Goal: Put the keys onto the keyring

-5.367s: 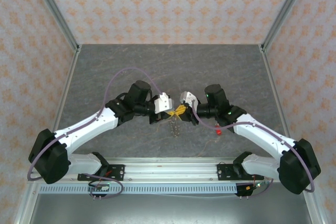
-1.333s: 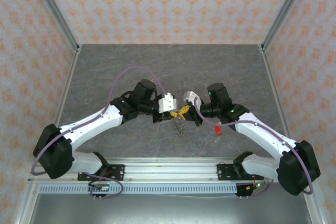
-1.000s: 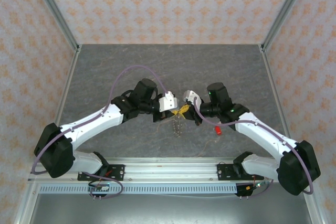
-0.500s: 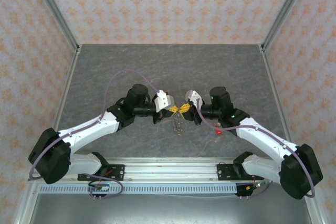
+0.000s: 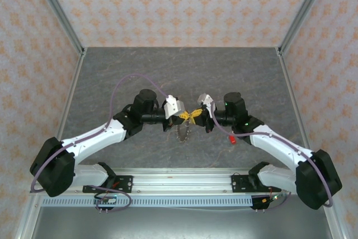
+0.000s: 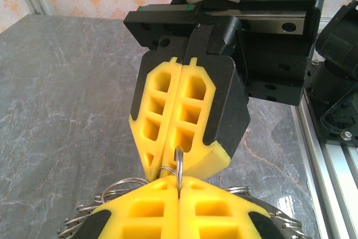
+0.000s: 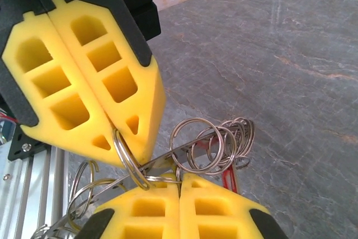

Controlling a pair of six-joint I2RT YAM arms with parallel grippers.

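Two claws tip to tip at the top view's centre, left claw and right claw, both pinched shut. Keyring hanging just below, red key on the grey counter to the right.

Left wrist view: left claw at bottom edge, clamped on a small wire ring; right claw touching above.

Right wrist view: right claw at bottom, closed on a small wire ring; more wire rings right of centre.

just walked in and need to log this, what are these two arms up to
The left claw and the right claw meet tip to tip, both shut, pinching one small split ring between them. The toothed keyring, carrying several more such rings, hangs just below them. Neither claw holds a key.
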